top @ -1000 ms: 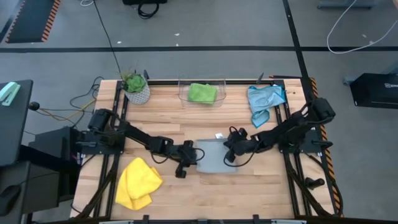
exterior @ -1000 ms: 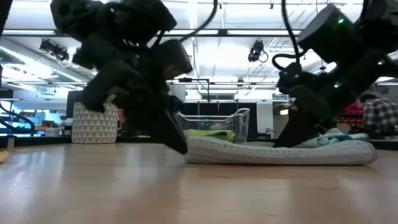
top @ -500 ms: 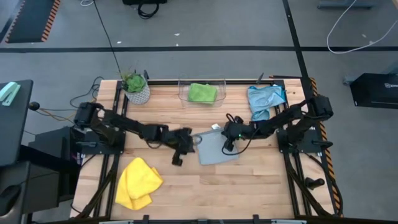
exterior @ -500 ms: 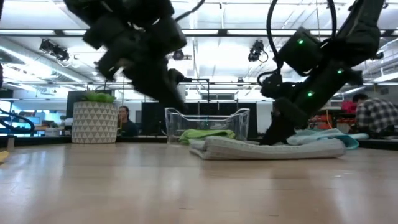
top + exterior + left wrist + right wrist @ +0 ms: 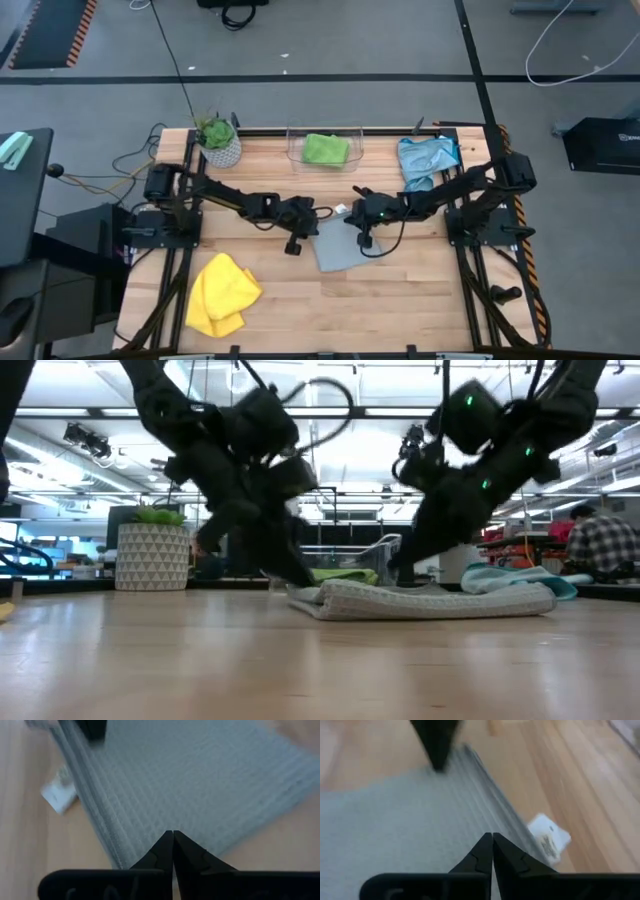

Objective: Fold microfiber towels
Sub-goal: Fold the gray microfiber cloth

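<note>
The pale grey towel [image 5: 345, 250] lies folded and flat on the table's middle, slantwise; it also shows in the low view [image 5: 430, 600]. My left gripper [image 5: 312, 218] is shut over the towel's far left corner, with its tips [image 5: 173, 835] above the ribbed cloth near a folded edge. My right gripper [image 5: 352, 218] is shut over the far edge, and its tips [image 5: 492, 836] are above the cloth too. A white tag [image 5: 548, 836] sticks out from that edge. No cloth shows between either pair of fingers. My left gripper comes slanting down from the table's left over the towel's folded edge [image 5: 125, 845]; whether its shut tips touch the cloth I cannot tell. My right gripper slants down from the right over the far edge [image 5: 515, 827]; whether it touches I cannot tell either.
A green towel lies in the clear bin [image 5: 325, 148] at the far edge. A light blue towel [image 5: 425, 160] is heaped at the far right, a yellow towel [image 5: 222, 292] at the near left. A potted plant [image 5: 218, 140] stands at the far left corner.
Both grippers have gone toward the table's far edge and closer to each other, the right one rolling. The grey towel, which lay square to the table, has turned slantwise and slid a little toward the far edge, staying flat.
</note>
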Robot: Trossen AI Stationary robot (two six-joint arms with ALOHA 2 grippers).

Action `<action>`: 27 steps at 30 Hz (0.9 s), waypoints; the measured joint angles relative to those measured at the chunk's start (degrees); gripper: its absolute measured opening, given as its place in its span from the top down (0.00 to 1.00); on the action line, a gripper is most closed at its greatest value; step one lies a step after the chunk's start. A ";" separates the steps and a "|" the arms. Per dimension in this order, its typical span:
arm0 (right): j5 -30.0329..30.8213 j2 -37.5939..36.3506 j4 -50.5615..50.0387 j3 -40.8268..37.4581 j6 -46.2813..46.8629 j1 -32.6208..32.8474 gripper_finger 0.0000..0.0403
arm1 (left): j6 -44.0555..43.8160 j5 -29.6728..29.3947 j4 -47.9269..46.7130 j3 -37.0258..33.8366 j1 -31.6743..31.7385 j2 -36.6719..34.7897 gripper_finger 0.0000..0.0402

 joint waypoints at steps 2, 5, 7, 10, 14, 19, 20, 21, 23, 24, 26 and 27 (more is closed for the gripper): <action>0.00 -2.30 -2.83 0.71 1.54 1.55 0.94 | -0.46 0.05 0.99 0.01 0.00 2.19 0.95; 0.02 -5.21 -6.12 1.48 6.95 5.20 0.94 | -2.31 0.03 2.45 0.26 -0.45 4.08 0.98; 0.94 -6.28 -6.84 1.64 12.37 8.46 0.94 | -4.08 -0.62 2.56 0.35 -1.52 4.70 0.98; 6.52 -6.47 -9.71 1.55 23.05 13.51 0.95 | -8.35 -0.92 2.76 0.28 -4.24 4.75 0.97; 15.20 -4.09 -16.77 1.46 37.54 18.29 0.96 | -15.09 -0.41 3.62 0.24 -9.45 4.82 0.96; 19.09 -0.51 -18.85 1.46 43.04 18.59 0.96 | -21.95 0.02 7.56 -0.01 -15.65 5.21 0.98; 19.27 0.18 -18.52 1.45 42.55 18.01 0.96 | -23.08 0.09 8.96 -0.17 -16.58 5.23 0.98; 19.23 0.91 -17.73 1.46 41.49 17.32 0.96 | -23.62 0.26 10.24 -0.15 -17.30 5.37 0.98; 18.56 2.16 -17.04 1.46 38.46 15.54 0.96 | -24.16 0.43 10.30 0.40 -18.27 5.52 0.97; 17.91 2.52 -16.24 1.50 36.65 14.63 0.96 | -24.18 0.49 9.68 0.98 -18.46 5.38 0.96; 16.62 3.16 -14.41 1.55 32.99 12.54 0.96 | -23.35 0.45 6.46 1.99 -18.42 4.18 0.94; 15.85 3.26 -13.42 1.57 30.99 11.43 0.96 | -22.46 0.26 4.88 2.64 -18.32 3.32 0.94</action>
